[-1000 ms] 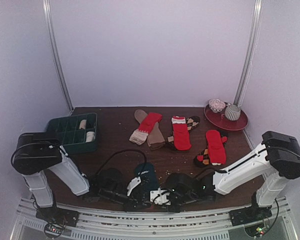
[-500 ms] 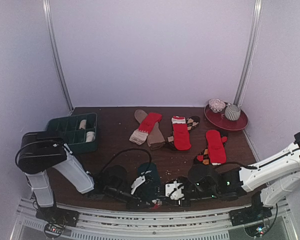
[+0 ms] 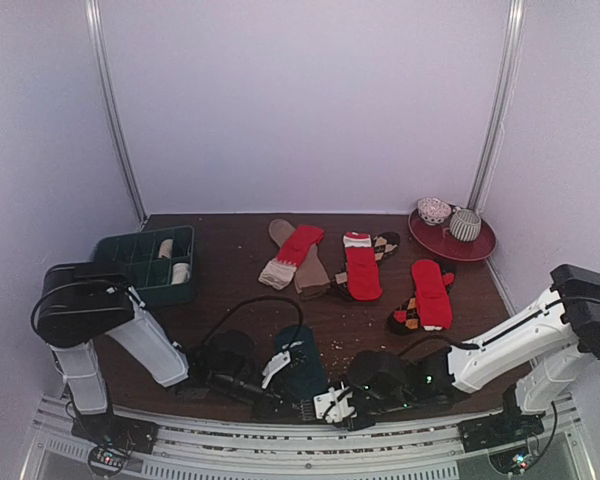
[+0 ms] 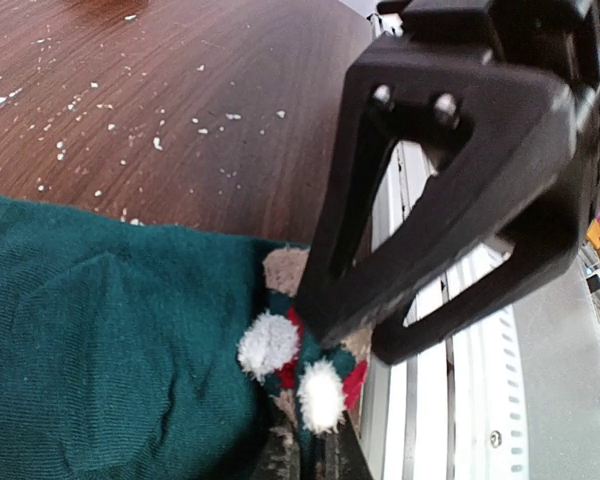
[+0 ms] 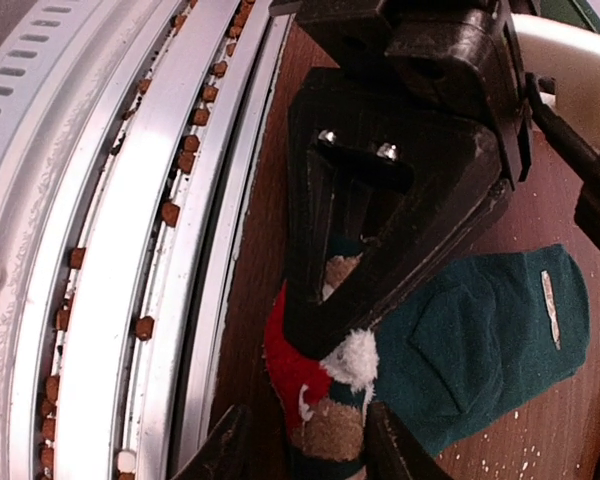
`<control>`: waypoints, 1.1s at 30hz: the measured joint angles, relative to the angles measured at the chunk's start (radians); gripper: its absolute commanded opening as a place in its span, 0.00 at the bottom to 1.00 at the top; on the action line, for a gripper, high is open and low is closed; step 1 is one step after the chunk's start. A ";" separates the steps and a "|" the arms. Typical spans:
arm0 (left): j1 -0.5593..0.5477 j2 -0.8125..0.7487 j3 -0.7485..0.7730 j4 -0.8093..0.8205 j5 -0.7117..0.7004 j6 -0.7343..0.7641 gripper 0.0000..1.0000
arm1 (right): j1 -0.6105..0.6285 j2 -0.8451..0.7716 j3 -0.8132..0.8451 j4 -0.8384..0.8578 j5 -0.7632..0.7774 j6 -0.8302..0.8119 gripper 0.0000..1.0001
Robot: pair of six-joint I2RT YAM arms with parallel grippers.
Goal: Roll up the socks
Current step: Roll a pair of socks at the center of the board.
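1. teal sock (image 3: 301, 366): flat on the table (image 3: 230, 300). Its cuff, patterned red, brown and white with two white pompoms (image 4: 268, 342), lies at the tips of both sets of jaws. The toe end stretches away from them.
2. left gripper (image 4: 310, 462): jaws closed, pinching the cuff edge just beside the pompoms.
3. right gripper (image 5: 308, 450): jaws partly open, one finger (image 5: 223, 448) on each side of the cuff, tip to tip with the left jaws. No grip evident.
4. red socks (image 3: 362, 268): flat, well beyond both jaws.
5. tray (image 3: 115, 262): far outside the left jaws, holding rolled socks (image 3: 180, 272).
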 measured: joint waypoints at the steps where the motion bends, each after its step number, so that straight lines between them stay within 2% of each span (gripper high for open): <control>1: 0.000 0.000 0.000 0.000 0.000 0.000 0.00 | 0.000 0.015 0.008 0.006 0.000 0.000 0.37; 12: 0.000 -0.002 -0.010 0.013 0.000 0.000 0.00 | -0.021 0.113 0.049 0.032 -0.014 0.084 0.09; 15: 0.000 -0.021 -0.019 -0.005 -0.013 0.001 0.21 | -0.050 0.123 0.069 0.012 -0.078 0.154 0.07; 19: -0.005 -0.132 -0.034 -0.128 -0.094 0.042 0.42 | -0.095 0.153 0.099 0.014 -0.192 0.246 0.07; 22: -0.007 -0.256 -0.044 -0.287 -0.212 0.085 0.47 | -0.127 0.174 0.113 0.013 -0.282 0.308 0.07; 25: -0.006 -0.377 -0.072 -0.369 -0.318 0.134 0.54 | -0.166 0.207 0.146 -0.004 -0.389 0.368 0.07; 29: -0.018 -0.571 -0.172 -0.311 -0.398 0.216 0.56 | -0.222 0.268 0.213 -0.053 -0.554 0.446 0.08; 33: -0.051 -0.614 -0.244 -0.180 -0.412 0.296 0.56 | -0.272 0.317 0.259 -0.095 -0.688 0.507 0.08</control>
